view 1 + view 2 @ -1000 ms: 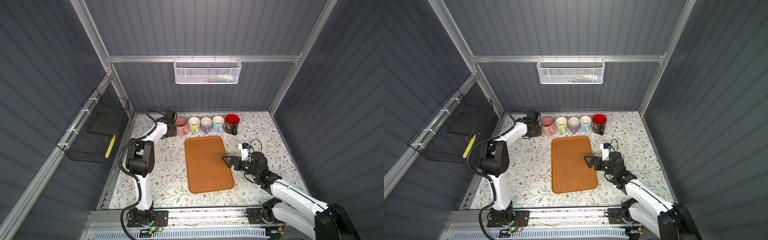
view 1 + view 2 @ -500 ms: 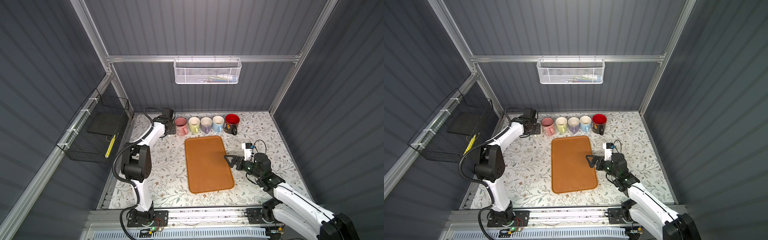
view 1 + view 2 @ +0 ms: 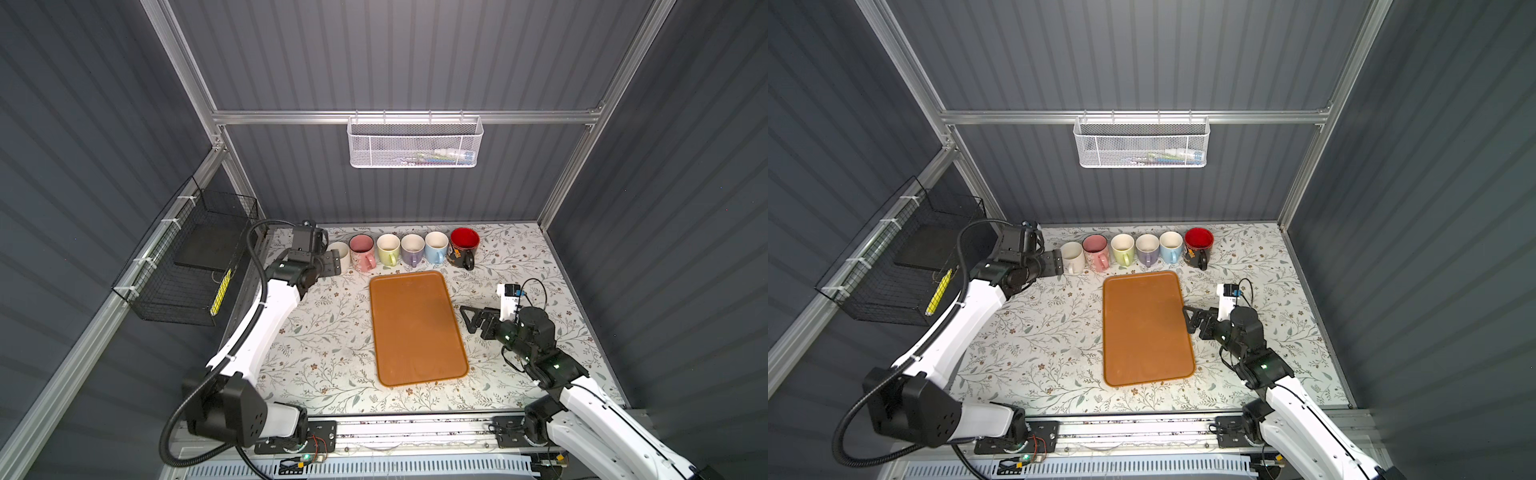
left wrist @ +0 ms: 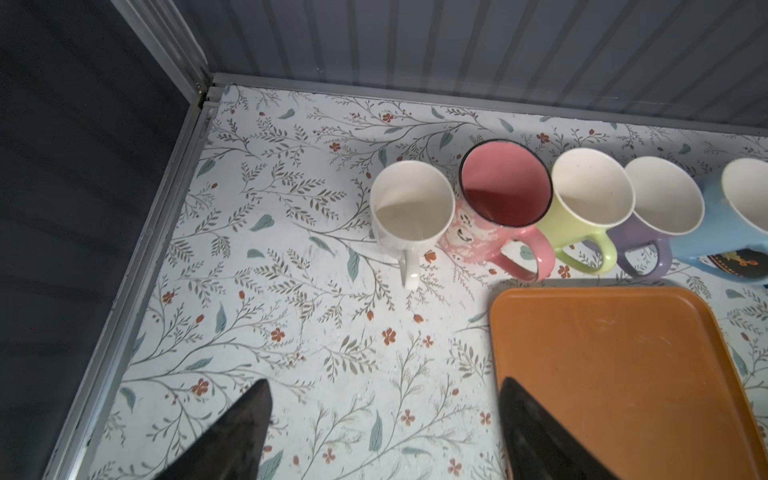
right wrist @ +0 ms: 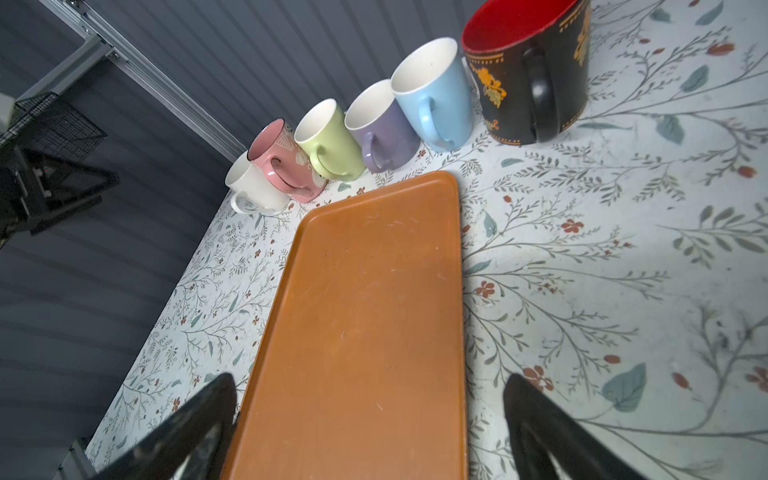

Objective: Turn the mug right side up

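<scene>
Status from us: the white mug (image 4: 409, 212) stands upright, mouth up, at the left end of the back row on the table (image 3: 332, 332), right against the pink mug (image 4: 505, 187). The green mug (image 4: 590, 195), purple mug (image 4: 663, 199), blue mug (image 4: 744, 195) and black mug (image 5: 523, 70) with the red inside are mouth up too. We see nothing inverted anywhere.

The left gripper (image 4: 382, 386) is already well above and back from the white mug, fingers apart with nothing between them; we can't see any contact. The right gripper (image 5: 369, 379) is spread wide and empty, at the right edge of the orange tray (image 3: 415, 324) and well apart from the mugs. The tray is bare.

We judge the flip done — the mug is placed and free. All that's left is to finish backing the left arm away from the mug, whose handle points toward the front.
</scene>
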### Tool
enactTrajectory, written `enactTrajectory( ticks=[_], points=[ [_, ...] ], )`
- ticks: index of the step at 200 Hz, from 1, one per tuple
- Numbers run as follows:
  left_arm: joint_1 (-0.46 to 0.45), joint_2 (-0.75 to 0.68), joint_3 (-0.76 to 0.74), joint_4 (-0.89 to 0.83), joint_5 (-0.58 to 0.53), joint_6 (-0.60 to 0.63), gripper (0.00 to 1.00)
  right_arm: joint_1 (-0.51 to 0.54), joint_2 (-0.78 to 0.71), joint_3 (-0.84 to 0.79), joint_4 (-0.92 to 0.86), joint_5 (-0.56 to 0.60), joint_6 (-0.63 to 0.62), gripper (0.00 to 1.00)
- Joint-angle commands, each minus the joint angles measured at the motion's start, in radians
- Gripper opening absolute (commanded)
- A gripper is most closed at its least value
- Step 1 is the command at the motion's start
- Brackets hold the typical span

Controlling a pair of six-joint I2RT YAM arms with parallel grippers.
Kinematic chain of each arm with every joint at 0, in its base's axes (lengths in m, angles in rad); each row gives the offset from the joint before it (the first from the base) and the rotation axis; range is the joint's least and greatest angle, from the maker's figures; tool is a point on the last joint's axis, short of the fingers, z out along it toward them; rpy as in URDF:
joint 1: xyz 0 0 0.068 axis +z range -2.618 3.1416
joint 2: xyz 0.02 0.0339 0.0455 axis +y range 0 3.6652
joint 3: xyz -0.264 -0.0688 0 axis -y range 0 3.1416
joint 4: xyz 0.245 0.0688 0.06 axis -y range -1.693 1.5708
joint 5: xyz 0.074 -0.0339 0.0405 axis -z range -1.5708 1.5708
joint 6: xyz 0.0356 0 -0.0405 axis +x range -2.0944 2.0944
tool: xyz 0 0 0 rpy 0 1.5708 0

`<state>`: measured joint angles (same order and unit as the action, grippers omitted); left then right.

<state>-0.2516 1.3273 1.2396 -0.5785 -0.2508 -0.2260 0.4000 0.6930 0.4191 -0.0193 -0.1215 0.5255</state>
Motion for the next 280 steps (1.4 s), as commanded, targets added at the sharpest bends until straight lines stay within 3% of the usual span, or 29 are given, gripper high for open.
enactTrajectory(
  ticks=[1,18,42,82,102,141,192,216,251,280],
  points=[
    [0.008,-0.077,-0.08,0.0,-0.06,-0.042,0.93,-0.002,-0.006,0.069,-0.149,0.078,-0.034,0.99],
    [0.008,-0.121,-0.13,-0.006,-0.113,-0.076,0.99,-0.001,-0.028,0.071,-0.177,0.092,-0.046,0.99],
    [0.008,-0.194,-0.237,0.046,-0.167,-0.099,1.0,-0.003,-0.102,0.037,-0.19,0.119,-0.067,0.99],
    [0.009,-0.304,-0.517,0.39,-0.235,-0.035,1.0,-0.004,-0.267,-0.025,-0.21,0.272,-0.154,0.99],
    [0.009,-0.258,-0.588,0.543,-0.28,-0.031,1.0,-0.005,-0.314,-0.045,-0.198,0.395,-0.177,0.99],
    [0.009,-0.019,-0.539,0.682,-0.305,0.037,1.0,-0.026,-0.281,-0.112,-0.003,0.504,-0.311,0.99],
    [0.028,0.191,-0.544,0.928,-0.354,0.16,1.0,-0.036,-0.038,-0.259,0.506,0.647,-0.521,0.99],
    [0.077,0.228,-0.608,1.078,-0.25,0.206,1.0,-0.064,0.148,-0.252,0.657,0.665,-0.59,0.99],
    [0.126,0.279,-0.656,1.174,-0.204,0.196,1.0,-0.158,0.361,-0.284,0.927,0.615,-0.515,0.99],
    [0.152,0.304,-0.683,1.254,-0.144,0.188,1.0,-0.204,0.498,-0.221,0.958,0.58,-0.498,0.99]
  ],
)
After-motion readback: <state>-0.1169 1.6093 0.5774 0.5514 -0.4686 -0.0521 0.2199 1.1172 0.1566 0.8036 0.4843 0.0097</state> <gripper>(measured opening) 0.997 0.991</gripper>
